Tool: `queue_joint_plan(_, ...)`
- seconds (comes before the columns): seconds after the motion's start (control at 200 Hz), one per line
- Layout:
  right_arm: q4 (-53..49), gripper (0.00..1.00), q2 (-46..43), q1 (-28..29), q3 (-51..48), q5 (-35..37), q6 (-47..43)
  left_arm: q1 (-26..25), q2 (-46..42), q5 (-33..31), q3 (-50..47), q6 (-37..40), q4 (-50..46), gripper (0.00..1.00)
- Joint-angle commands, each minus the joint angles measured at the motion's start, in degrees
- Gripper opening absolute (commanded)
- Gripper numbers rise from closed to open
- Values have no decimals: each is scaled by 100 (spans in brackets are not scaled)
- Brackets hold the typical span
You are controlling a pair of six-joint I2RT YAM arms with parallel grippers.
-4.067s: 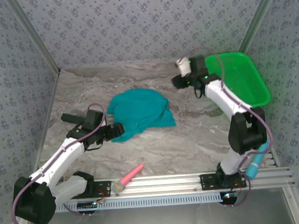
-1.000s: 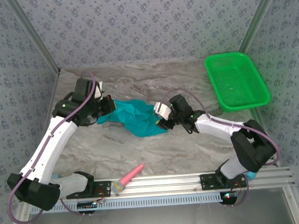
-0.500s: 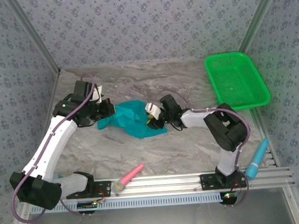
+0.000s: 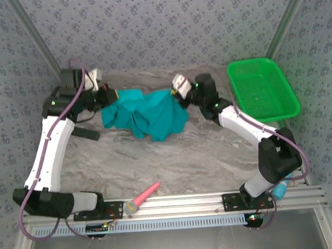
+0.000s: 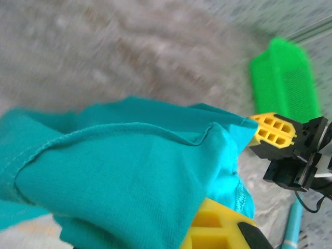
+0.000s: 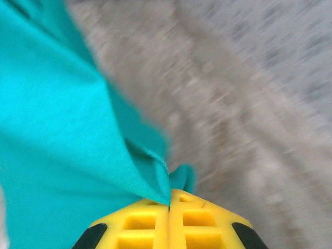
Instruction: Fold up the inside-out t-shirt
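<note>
From above, the t-shirt (image 4: 148, 117) hangs bunched between both arms toward 12 o'clock on the table (image 4: 173, 158). The left gripper (image 4: 109, 97) is clamped on its 9 o'clock edge and the right gripper (image 4: 179, 93) on its 2 o'clock corner, with the green basket (image 4: 262, 60) well apart at 2 o'clock. In the left wrist view a hemmed fold drapes over one yellow finger (image 5: 210, 228), so the pinch itself is hidden, though the jaws are closed on cloth. In the right wrist view the yellow fingers (image 6: 202, 223) meet tightly with a thin edge of fabric caught between them. This looks like the spreading step: the shirt is not yet flat. Next, the arms likely need to draw apart evenly and lay it down smooth before any fold.
</note>
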Motion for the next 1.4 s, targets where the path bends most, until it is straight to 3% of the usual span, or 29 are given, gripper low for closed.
queue_joint_plan(0.0, -417, 0, -282, -93, 1185, 1318, -711, 63, 548, 31, 1367, 281, 122, 0)
queue_joint_plan(0.11, -519, 0, -606, -29, 1522, 1598, -1144, 62, 956, 1, 2427, 461, 2, 0)
queue_joint_plan(0.21, -678, 0, -1136, 147, 1020, 1742, -1561, 64, 650, -40, 2144, 570, 257, 0)
queue_joint_plan(0.375, -1032, 0, -1994, 797, -732, 2785, -1834, 64, -606, -344, -468, 766, 1413, 0)
queue_joint_plan(0.475, -1549, 0, -2193, 1197, -1743, 2841, -1316, 64, -1156, -455, -2289, 596, 2046, 0)
queue_joint_plan(0.53, -1946, 7, -2098, 1448, -2132, 2775, -1051, 53, -1260, -407, -3031, 414, 2157, 0)
queue_joint_plan(0.59, -2396, 21, -1939, 1651, -2420, 2487, -784, 64, -1261, -333, -3735, 168, 2234, 19)
queue_joint_plan(0.655, -2812, 32, -1846, 1729, -2567, 1934, -562, 64, -1225, -169, -4424, -92, 2254, 53)
queue_joint_plan(0.685, -2924, 35, -1831, 1734, -2603, 1716, -483, 59, -1211, -72, -4643, -152, 2200, 59)
queue_joint_plan(0.85, -2662, 38, -1831, 1216, -2506, 1424, 247, 42, -1443, 42, -5237, -409, 1669, 60)
queue_joint_plan(0.875, -2576, 44, -1818, 1060, -2470, 1353, 432, 22, -1510, 3, -5280, -486, 1582, 60)
queue_joint_plan(1.004, -2048, 56, -1583, 58, -2364, 1471, 2805, -230, -1800, -111, -5583, -934, 1426, 57)
queue_joint_plan(1.099, -2345, 55, -1238, -382, -2190, 1239, 4059, -622, -1717, -436, -5752, -1038, 1451, 59)
queue_joint_plan(1.214, -2480, 54, -892, -304, -2184, 629, 4297, -788, -1269, -619, -5731, -1068, 1578, 62)
queue_joint_plan(1.399, -2424, 54, -485, -112, -2336, 466, 4654, -805, -559, -947, -5699, -1231, 1975, 64)
